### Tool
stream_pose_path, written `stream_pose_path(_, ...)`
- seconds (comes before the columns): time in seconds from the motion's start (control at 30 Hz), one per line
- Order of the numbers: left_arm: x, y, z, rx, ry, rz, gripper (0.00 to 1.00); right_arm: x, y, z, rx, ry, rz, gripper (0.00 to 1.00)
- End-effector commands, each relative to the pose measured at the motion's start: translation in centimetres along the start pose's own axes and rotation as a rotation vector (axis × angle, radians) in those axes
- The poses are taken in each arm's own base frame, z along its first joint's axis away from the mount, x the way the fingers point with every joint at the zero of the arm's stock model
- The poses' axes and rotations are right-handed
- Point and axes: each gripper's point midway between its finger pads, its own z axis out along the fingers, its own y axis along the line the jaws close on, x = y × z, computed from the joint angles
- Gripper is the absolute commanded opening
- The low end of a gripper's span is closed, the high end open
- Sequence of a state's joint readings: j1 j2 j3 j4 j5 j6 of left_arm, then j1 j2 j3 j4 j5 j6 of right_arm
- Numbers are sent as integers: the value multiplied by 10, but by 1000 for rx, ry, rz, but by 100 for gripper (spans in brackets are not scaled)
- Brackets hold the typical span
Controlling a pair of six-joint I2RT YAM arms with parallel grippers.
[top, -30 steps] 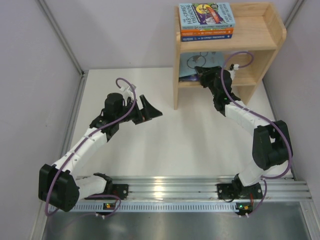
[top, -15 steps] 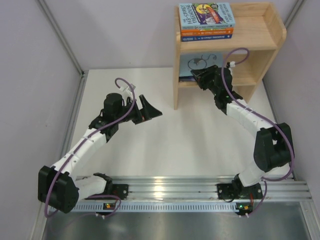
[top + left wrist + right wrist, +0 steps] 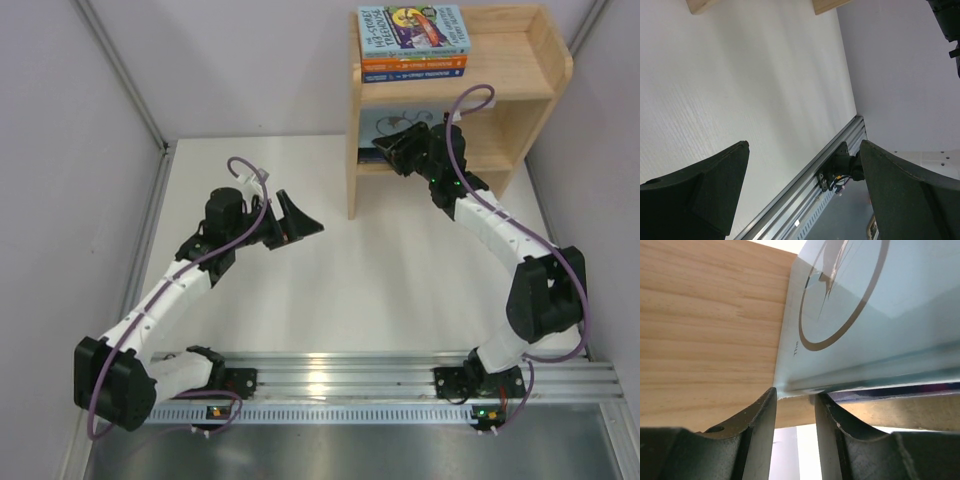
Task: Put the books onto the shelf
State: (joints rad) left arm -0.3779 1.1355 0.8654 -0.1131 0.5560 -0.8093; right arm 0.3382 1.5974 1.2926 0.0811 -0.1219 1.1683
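Top view: The shelf (image 3: 535, 80) stands at the far right of the table (image 3: 380, 270). Its upper level carries a flat stack of three books: light blue book (image 3: 413, 28) on top, orange book (image 3: 413, 62) under it, dark blue book (image 3: 413, 74) at the bottom. On the lower level a pale blue book (image 3: 385, 125) with a line drawing stands tilted up against the left part. A dark book (image 3: 366, 155) shows beneath its front edge. The right gripper (image 3: 392, 152) is at the front of the lower level, just at the pale book's lower edge. The left gripper (image 3: 300, 215) hangs over the table left of the shelf, well apart from it, fingers spread wide and empty.

Left wrist view: Left gripper (image 3: 803, 144), both fingers far apart with only bare table (image 3: 740, 75) between them. Two wooden feet of the shelf (image 3: 825, 5) at the top edge. A metal rail (image 3: 805, 195) runs along the table edge.

Right wrist view: Right gripper (image 3: 795, 395), fingers parted by a narrow gap. The pale blue book (image 3: 865, 315) fills the upper right, with its lower corner at the mouth of that gap, by the left fingertip. Not pinched; light shows between the fingers. Contact with the fingertip cannot be judged. A purple edge of the dark book (image 3: 900, 390) lies just under the pale one. The shelf's side panel (image 3: 705, 315) is on the left.
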Motion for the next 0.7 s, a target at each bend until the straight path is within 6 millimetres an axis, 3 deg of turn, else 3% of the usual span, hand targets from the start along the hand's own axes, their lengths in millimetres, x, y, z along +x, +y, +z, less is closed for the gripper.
stream_pose_path(0.0,-5,-11,-5,33,-36,29,97,-3,39,-6,-112,21,-51,36)
stream_pose_path(0.4,-3,-11,-7,35,-37,25,97,9,37,-13,-119,83,-90,40)
stream_pose_path(0.53,-4,-12,-9,33,-44,31,97,4,38,-25,-102,55,-105,40)
stream_pose_path(0.67,-6,-9,-11,7,-50,40,97,-14,27,-36,5,-16,-135,40)
